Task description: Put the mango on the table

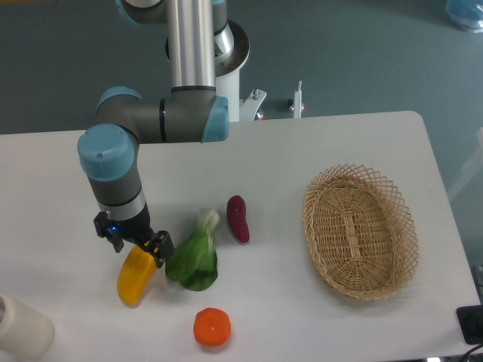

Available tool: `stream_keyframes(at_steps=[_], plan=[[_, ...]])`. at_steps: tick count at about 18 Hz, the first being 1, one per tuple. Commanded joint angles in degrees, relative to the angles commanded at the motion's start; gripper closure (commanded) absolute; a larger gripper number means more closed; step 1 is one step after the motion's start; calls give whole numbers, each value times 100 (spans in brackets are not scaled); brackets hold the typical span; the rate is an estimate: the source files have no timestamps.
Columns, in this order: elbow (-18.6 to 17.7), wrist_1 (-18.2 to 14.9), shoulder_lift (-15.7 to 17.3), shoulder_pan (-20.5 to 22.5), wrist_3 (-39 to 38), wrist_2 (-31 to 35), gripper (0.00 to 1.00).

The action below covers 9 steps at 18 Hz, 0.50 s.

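The mango (133, 279), a smooth yellow-orange oblong fruit, lies at the front left of the white table (302, 151). Its lower end rests on or just above the tabletop. My gripper (138, 246) points straight down over the mango's upper end. Its dark fingers (160, 246) stand on either side of that end and are open. The upper tip of the mango is hidden under the gripper.
A green leafy vegetable (195, 255) lies just right of the mango, close to the right finger. A purple vegetable (238, 219), a round orange fruit (212, 327), an oval wicker basket (359, 231) at right and a white cylinder (21, 326) at the front left corner are also on the table.
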Motion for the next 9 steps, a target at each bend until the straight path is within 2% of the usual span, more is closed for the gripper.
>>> stream_keyframes(at_steps=[9], plan=[[-175,-18,202,158,290,0,0]])
